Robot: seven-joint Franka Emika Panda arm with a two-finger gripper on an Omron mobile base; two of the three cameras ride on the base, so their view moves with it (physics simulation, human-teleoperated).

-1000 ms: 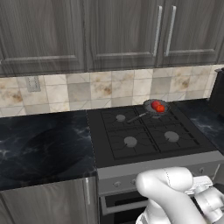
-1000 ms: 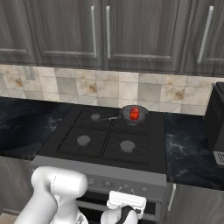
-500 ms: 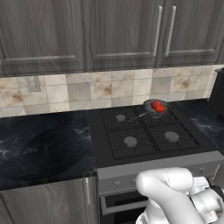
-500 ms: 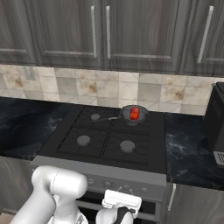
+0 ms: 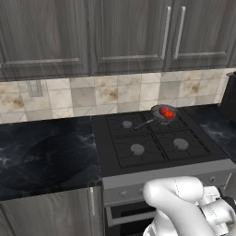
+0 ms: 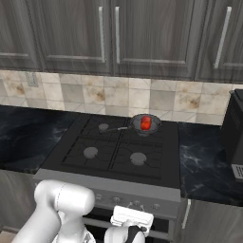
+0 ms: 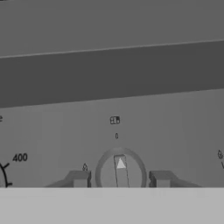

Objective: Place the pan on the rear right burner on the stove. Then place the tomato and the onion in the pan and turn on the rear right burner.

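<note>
Pan [image 5: 162,114] on rear right burner — tomato [image 5: 168,114], onion [image 5: 163,110] inside, touching.

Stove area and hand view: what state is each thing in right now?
Pan: sitting on the rear right burner, handle pointing left.
Tomato: inside the pan.
Onion: inside the pan, touching the tomato.
Knob: pointer straight up, between the gripper tips.
Gripper: fingertips either side of the knob, contact unclear.
Upper cabinet doors: closed.
</note>
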